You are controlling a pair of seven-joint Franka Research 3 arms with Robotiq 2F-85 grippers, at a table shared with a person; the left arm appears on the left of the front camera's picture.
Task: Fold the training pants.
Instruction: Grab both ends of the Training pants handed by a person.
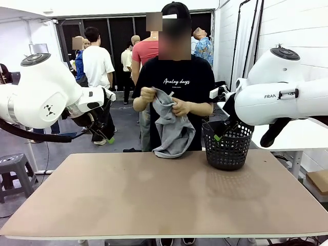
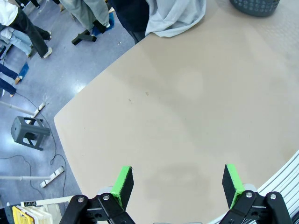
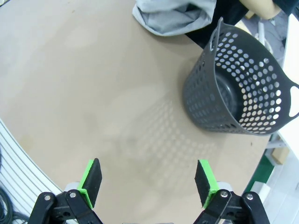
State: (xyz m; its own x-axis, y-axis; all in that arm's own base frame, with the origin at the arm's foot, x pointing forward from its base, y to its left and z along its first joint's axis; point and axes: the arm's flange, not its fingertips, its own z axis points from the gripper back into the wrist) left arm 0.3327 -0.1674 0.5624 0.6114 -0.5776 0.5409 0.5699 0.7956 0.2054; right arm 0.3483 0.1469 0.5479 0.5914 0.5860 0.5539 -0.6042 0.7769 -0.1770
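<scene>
table [image 1: 154,205]: near and middle bare, wide open room; near edge runs left-right
left gripper [image 2: 177,179]: released, jaws wide, nothing between; hovers over near-left table, well apart from pants
right gripper [image 3: 149,179]: released, jaws wide, empty; hovers over near-right table, basket ahead
basket [image 1: 228,146]: black mesh, upright, far right of table near far edge, just right of pants, small gap
pants [image 1: 171,128]: grey, bunched, hanging at far edge middle; long axis vertical, top end gathered up, bottom end lying on table's far edge
hands [image 1: 147,94]: person's, both clenched on pants' top, one higher on left, one lower on right
person: standing behind far edge, middle
</scene>
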